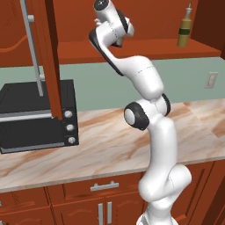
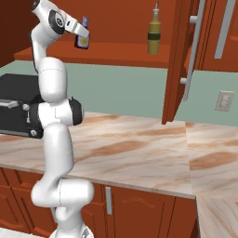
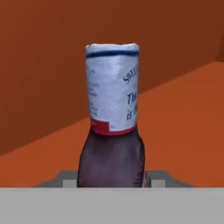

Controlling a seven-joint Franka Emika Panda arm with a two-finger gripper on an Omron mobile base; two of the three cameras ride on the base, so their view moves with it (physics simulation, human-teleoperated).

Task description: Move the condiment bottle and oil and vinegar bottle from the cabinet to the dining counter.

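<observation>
Fingers (image 3: 112,178): two grey tips, one on each side of the condiment bottle (image 3: 113,118), partly closed. In the hand view each tip stands just beside the bottle's dark base; whether they press it or stand a hair apart cannot be told. The bottle is tilted, just off the shelf.

Condiment bottle (image 2: 82,41): one. Dark-brown body, pale label with a red band and blue lettering. It is just above the cabinet's (image 2: 121,18) open shelf (image 2: 116,52), toward its left end in the right base view, with the hand reaching it from the left. In the left base view the hand covers it.

Oil bottle (image 1: 184,30): one. Olive-yellow, slim, narrow neck and thin spout, dark label. Upright on the same shelf, well apart from the condiment bottle, toward the right end; nothing touches it. Also seen in the right base view (image 2: 154,33).

Cabinet doors: two seen open, each with a long silver bar handle. One (image 1: 44,57) hangs at the left of the left base view; one (image 2: 179,60) hangs right of centre in the right base view.

Counter (image 1: 110,140): one, beige marble with brown veins, below the shelf.

Oven (image 1: 37,115): one, black, three knobs, on the counter's left end.

Wall socket (image 1: 211,80): one, on the green wall (image 2: 116,88).
</observation>
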